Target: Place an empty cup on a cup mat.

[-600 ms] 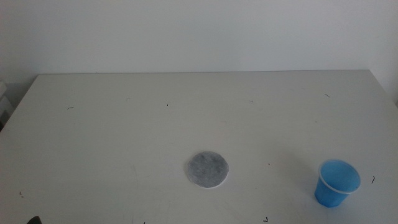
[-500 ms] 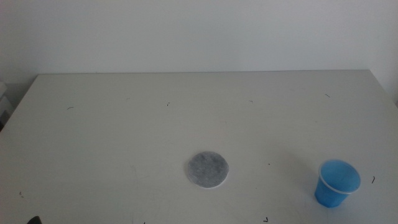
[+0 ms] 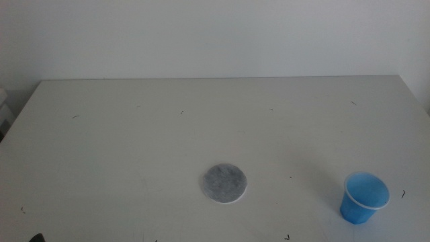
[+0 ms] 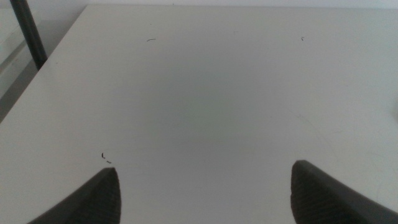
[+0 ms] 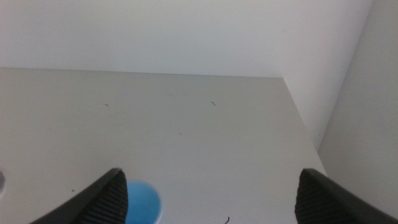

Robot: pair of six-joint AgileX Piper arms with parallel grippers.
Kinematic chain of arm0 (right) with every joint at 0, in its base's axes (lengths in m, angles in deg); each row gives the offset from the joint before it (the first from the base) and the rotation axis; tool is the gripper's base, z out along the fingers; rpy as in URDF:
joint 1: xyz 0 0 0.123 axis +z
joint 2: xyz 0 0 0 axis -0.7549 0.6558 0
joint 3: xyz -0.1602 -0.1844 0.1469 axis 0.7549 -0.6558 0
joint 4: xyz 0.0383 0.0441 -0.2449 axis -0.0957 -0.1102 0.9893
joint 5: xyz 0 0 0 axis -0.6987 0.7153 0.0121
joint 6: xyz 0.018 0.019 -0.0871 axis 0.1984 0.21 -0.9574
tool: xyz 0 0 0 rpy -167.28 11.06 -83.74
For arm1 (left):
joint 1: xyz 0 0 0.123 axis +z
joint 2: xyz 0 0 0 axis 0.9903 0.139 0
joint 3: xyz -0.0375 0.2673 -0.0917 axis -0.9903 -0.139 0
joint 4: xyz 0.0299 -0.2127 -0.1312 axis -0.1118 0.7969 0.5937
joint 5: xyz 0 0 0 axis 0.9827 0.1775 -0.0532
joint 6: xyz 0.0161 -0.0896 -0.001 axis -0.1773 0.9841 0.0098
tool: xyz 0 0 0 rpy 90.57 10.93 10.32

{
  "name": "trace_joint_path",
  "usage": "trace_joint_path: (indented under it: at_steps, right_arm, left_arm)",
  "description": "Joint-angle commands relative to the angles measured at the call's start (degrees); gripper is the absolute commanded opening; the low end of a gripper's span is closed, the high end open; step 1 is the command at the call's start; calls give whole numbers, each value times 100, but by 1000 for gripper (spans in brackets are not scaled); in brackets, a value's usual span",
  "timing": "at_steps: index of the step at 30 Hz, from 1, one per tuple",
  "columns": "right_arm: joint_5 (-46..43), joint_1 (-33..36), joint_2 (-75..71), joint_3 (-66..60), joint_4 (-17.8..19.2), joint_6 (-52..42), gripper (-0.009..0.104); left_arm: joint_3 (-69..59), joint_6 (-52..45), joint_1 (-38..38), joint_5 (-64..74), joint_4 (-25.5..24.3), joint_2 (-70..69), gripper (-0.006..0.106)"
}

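Observation:
The blue cup point(image 3: 364, 197) stands upright and empty near the table's front right corner. Its rim also shows in the right wrist view point(image 5: 142, 202), just beside one jaw. The round grey cup mat point(image 3: 224, 183) lies flat at the front middle of the table, apart from the cup. My right gripper point(image 5: 208, 199) is open, jaws wide apart, above the table near the cup and holding nothing. My left gripper point(image 4: 205, 193) is open and empty over bare table at the left; only a dark speck of it point(image 3: 35, 237) shows at the middle view's bottom edge.
The white table point(image 3: 201, 128) ends at a white wall at the back. A dark post point(image 4: 28, 34) stands beyond the table's left edge. The table's right edge point(image 5: 301, 118) has a pale wall beyond it.

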Motion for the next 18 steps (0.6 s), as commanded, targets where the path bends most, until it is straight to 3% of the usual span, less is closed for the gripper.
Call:
trace_joint_path:
  at_steps: [1, 8, 18]
  right_arm:
    - [-365, -40, 455, 484, 113, -32, 91]
    - [-287, -40, 1418, 1427, 39, 25, 91]
    - [1226, -40, 2454, 3080, -344, 159, 91]
  left_arm:
    - [34, 62, 6, -384, -2, -17, 105]
    - [34, 62, 6, -384, -2, -17, 105]
    - [34, 62, 6, -384, -2, -17, 105]
